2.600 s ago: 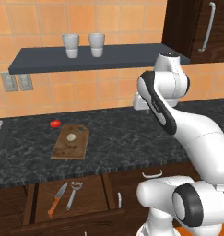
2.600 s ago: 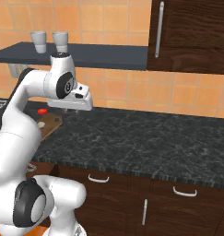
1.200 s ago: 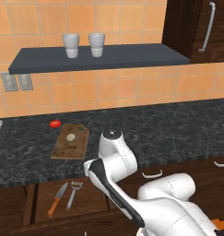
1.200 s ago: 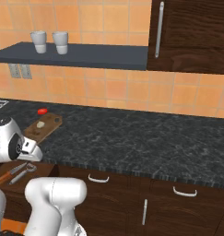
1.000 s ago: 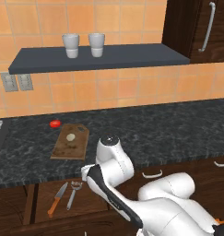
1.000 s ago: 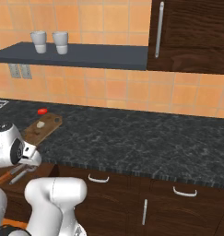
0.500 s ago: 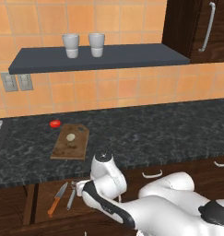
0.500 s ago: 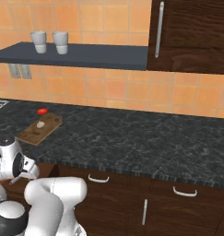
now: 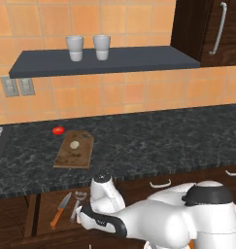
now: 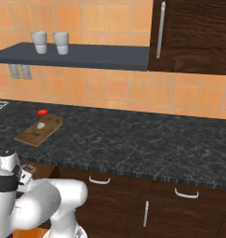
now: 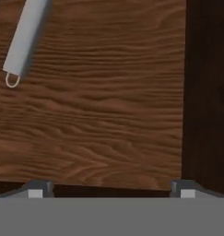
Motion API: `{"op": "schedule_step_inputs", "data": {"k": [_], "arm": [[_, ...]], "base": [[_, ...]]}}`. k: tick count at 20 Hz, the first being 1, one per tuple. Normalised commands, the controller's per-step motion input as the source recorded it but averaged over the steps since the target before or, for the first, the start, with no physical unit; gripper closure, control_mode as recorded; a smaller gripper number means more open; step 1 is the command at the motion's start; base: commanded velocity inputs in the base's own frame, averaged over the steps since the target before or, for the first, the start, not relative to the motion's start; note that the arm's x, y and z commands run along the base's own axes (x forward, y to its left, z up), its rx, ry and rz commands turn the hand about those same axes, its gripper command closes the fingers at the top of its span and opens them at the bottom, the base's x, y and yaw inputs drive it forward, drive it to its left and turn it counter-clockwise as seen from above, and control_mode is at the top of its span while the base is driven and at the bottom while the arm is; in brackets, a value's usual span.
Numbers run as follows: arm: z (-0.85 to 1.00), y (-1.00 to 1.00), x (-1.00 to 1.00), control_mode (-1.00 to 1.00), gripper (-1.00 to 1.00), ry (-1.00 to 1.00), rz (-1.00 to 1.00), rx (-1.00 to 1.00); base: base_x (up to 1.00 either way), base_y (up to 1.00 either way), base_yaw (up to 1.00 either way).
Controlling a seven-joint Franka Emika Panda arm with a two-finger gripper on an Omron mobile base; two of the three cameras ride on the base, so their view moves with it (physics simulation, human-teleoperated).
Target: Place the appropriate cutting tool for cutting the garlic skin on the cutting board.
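The knife [image 9: 60, 210], orange handle and slim grey blade, lies in the open drawer [image 9: 44, 206] under the counter. To its right lies the all-grey peeler [image 9: 78, 198]. My arm bends down into that drawer, with the hand low beside the peeler. In the hand view my gripper [image 11: 111, 190] is open, its fingertips [image 11: 37, 189] wide apart over the bare wooden drawer floor, and the peeler's grey handle [image 11: 23, 39] lies at the upper left. The cutting board [image 9: 71, 154] rests on the counter with the garlic [image 9: 75, 144] on it; the cutting board [image 10: 33, 135] and the garlic [image 10: 41, 125] also show from the right.
A small red round item [image 9: 58, 130] lies on the black counter [image 9: 153, 141] just behind the board. Two cups [image 9: 75, 47] stand on the dark wall shelf. Closed drawers with curved handles [image 10: 99, 180] run along the right, under a dark upper cabinet [image 10: 193, 32].
The arm has sunk lower, bringing the hand down into the open drawer near the peeler. The gripper has stayed open, and knife, peeler, board and garlic have not moved.
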Motion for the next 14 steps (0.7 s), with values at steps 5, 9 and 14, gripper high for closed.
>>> {"op": "schedule_step_inputs", "data": {"k": [5,9,14], "arm": [[-0.36,0.19,-0.52,-1.00,-1.00,0.12,0.01,-0.05],[-0.20,0.03,-0.88,-1.00,-1.00,0.07,0.00,-0.02],[0.01,0.00,-1.00,-1.00,-1.00,0.00,0.00,0.00]], "base": [[0.00,0.00,0.00],[0.00,0.00,0.00],[0.00,0.00,0.00]]}}
